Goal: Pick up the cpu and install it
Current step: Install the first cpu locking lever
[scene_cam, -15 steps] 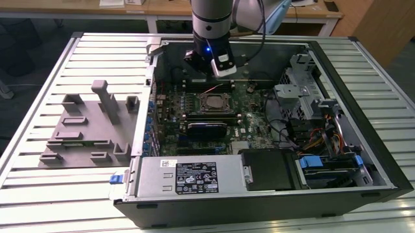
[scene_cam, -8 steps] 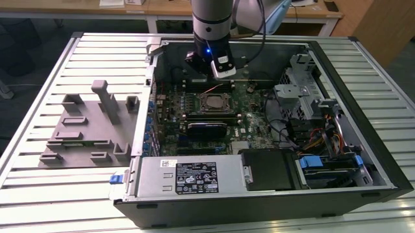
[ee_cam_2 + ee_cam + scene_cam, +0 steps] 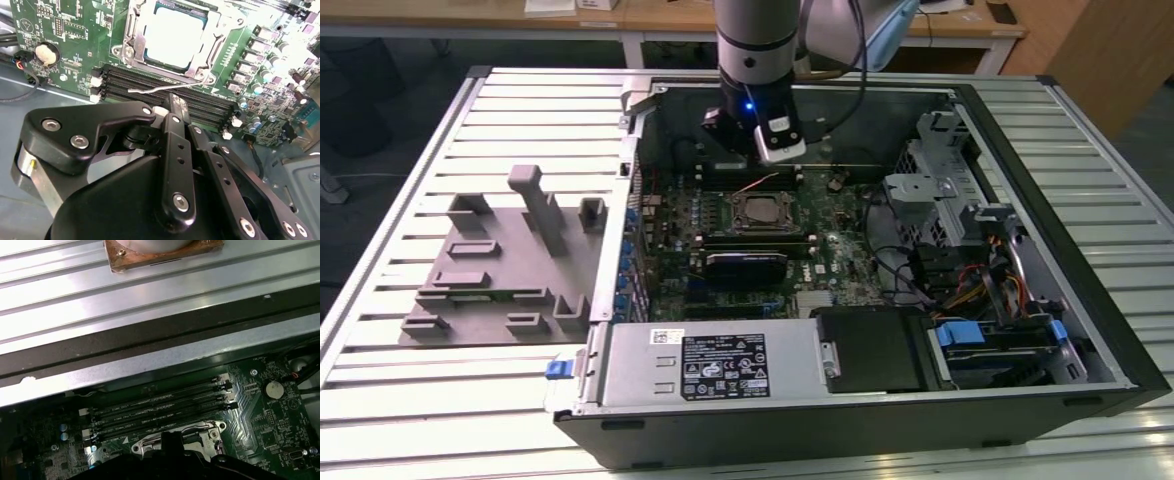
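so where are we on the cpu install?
Looks mostly done: the cpu already lies inside the socket frame on the motherboard. Nothing in hand: the gripper sits apart from the chip, over the memory slots, with nothing visible between its fingers. Possibly left: a thin wire lever juts beside the frame, so latching can't be confirmed.

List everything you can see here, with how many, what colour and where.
cpu: one, pale silver, seated in the motherboard socket.
Socket frame: one, metal, around the cpu.
Motherboard: one, green, inside the case.
Memory slots: four, black, beside the socket.
Computer case: one, black, open on the table.
Fixture tray: one, grey, on the exterior view's left.
Slatted table: one, silver.
Gripper: one, black, above the memory slots.
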Robot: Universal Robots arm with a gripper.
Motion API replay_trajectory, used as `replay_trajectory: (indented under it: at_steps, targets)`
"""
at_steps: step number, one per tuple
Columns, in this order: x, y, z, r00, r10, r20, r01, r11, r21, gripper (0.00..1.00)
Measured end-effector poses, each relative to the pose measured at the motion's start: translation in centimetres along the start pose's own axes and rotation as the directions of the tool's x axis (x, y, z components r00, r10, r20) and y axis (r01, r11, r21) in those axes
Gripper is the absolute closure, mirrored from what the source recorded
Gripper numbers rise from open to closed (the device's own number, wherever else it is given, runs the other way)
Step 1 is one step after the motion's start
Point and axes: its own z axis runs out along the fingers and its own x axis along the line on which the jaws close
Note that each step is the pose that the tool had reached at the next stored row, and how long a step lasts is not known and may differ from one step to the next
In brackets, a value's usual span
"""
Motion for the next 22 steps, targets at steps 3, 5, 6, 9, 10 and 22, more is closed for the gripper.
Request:
replay_trajectory:
  at_steps: [3,5,6,9,10,22]
  targets:
    - [-0.11,0.01,0.14,1.0,0.003,0.0024,-0.003,1.0,0.0059,0.89]
    - [-0.19,0.02,0.22,1.0,0.006,0.0041,-0.006,0.9999,0.0101,0.89]
    - [-0.22,0.03,0.26,1.0,0.006,0.0049,-0.006,0.9999,0.0122,0.89]
    - [-0.4,0.1,0.4,0.9999,0.008,0.0066,-0.008,0.9998,0.0174,0.89]
    - [-0.45,0.15,0.46,0.9999,0.008,0.0071,-0.008,0.9998,0.0187,0.89]
    - [-0.52,0.9,0.9,0.9999,0.009,0.0101,-0.009,0.9996,0.0284,0.89]
